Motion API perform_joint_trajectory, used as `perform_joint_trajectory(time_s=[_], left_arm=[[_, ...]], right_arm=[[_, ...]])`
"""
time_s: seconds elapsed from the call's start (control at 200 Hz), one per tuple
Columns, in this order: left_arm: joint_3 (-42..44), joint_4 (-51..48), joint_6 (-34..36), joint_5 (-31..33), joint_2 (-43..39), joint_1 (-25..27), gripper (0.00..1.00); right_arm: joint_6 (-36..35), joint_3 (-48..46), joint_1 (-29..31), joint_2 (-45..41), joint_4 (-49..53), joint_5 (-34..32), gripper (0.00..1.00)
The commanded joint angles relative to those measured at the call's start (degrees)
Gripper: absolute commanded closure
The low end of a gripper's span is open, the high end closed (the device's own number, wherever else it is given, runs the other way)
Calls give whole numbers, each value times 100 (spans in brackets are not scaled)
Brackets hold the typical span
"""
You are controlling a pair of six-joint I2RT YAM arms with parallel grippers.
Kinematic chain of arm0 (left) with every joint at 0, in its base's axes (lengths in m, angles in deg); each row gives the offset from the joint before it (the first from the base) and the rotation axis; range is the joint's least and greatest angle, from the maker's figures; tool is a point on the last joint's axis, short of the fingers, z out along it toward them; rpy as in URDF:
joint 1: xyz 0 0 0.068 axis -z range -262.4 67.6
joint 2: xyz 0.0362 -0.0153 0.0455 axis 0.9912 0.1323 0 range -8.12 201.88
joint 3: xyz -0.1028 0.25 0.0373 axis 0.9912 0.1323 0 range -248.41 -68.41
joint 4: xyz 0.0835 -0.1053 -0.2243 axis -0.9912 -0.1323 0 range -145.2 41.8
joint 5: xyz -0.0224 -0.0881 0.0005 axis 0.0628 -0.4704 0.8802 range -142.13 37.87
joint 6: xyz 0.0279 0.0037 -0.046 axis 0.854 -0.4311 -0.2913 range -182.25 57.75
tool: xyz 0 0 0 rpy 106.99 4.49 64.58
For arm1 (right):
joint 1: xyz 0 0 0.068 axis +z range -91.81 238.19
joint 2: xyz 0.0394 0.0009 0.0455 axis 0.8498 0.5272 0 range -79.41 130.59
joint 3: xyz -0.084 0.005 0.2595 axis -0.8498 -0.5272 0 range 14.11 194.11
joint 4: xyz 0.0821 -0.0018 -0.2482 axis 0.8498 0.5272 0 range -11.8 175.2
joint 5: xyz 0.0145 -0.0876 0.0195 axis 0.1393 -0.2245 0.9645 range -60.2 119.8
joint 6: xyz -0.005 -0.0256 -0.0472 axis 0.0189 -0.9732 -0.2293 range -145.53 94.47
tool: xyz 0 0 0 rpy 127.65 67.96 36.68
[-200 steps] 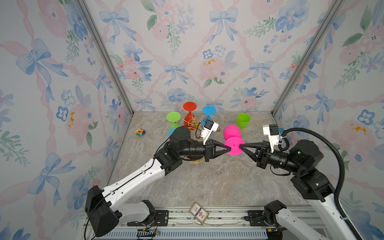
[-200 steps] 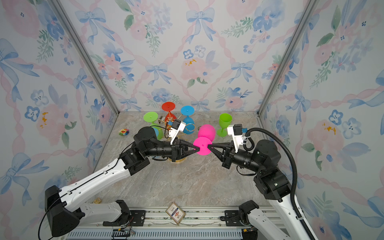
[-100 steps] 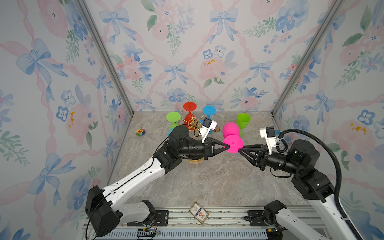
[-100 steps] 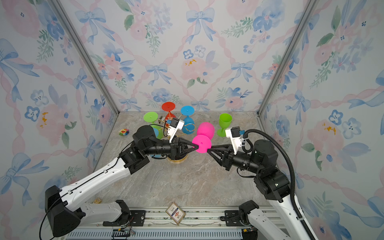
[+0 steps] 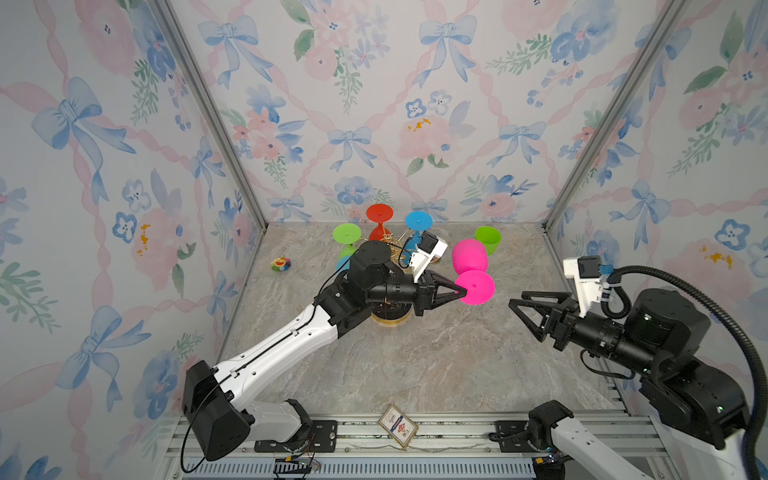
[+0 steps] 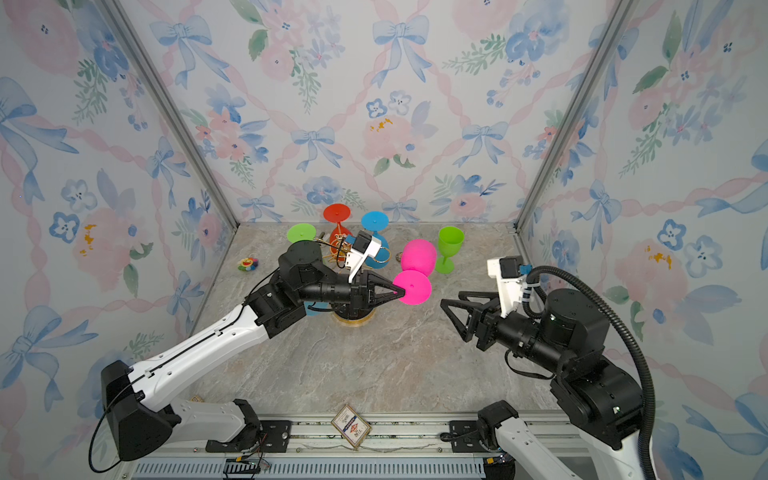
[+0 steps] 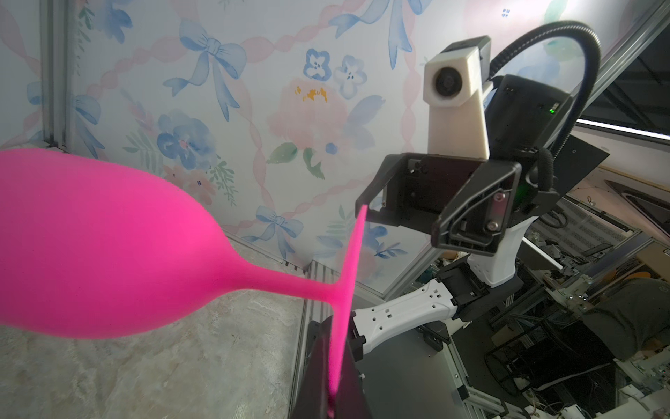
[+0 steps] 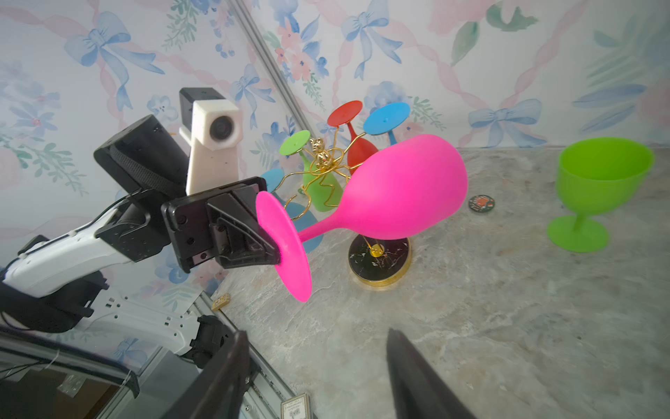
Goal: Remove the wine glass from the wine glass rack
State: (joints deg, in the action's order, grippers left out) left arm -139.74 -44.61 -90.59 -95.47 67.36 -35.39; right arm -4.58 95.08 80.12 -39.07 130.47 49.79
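Right jaws released pink wine glass (image 5: 469, 261).

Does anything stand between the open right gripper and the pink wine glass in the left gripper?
Nothing visible does. Only bare table lies below the gap between the pink wine glass, held by its foot in the left gripper, and the right gripper. The green goblet stands farther back.
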Motion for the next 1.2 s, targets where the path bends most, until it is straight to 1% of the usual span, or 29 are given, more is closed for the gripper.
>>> perform_joint_trajectory(time_s=[0.0, 0.095, 0.26, 0.35, 0.42, 0.485, 0.615, 0.705, 0.83, 0.955, 1.13, 1.145, 1.195], left_arm=[[-239, -624, 1052, 354, -146, 162, 100], [-228, -1043, 1795, 1057, -368, 388, 100], [-123, -1423, 2739, 2147, -683, 860, 100], [0, -1543, 3180, 2708, -754, 1210, 100], [167, -1546, 3576, 3151, -783, 1551, 100], [321, -1554, 3951, 3805, -788, 1889, 100], [555, -1570, 4556, 4808, -747, 2421, 100], [703, -1555, 4882, 5331, -762, 2656, 100], [825, -1548, 5187, 6063, -748, 2898, 100], [940, -1538, 5484, 6824, -658, 3076, 100], [1133, -1487, 5779, 7407, -481, 3211, 100], [1145, -1479, 5956, 7468, -463, 3234, 100], [1190, -1452, 6102, 7712, -395, 3302, 100]], right_arm=[[38, 493, -72, 132, 1033, -1175, 34], [151, 663, -75, 291, 1197, -1457, 34], [309, 619, -177, 639, 1186, -1346, 32], [437, 673, -428, 822, 1176, -1030, 32], [520, 732, -775, 929, 1167, -686, 32], [591, 769, -1130, 1005, 1188, -357, 32], [686, 838, -1802, 1136, 1266, 275, 32], [748, 833, -1790, 1233, 1260, 330, 32], [907, 789, -1806, 1411, 1155, 707, 32], [1228, 748, -1888, 1583, 1007, 979, 33], [1419, 671, -1903, 1796, 1013, 1136, 35], [1433, 657, -1903, 1808, 1021, 1139, 36], [1447, 610, -1903, 1825, 999, 1148, 36]])
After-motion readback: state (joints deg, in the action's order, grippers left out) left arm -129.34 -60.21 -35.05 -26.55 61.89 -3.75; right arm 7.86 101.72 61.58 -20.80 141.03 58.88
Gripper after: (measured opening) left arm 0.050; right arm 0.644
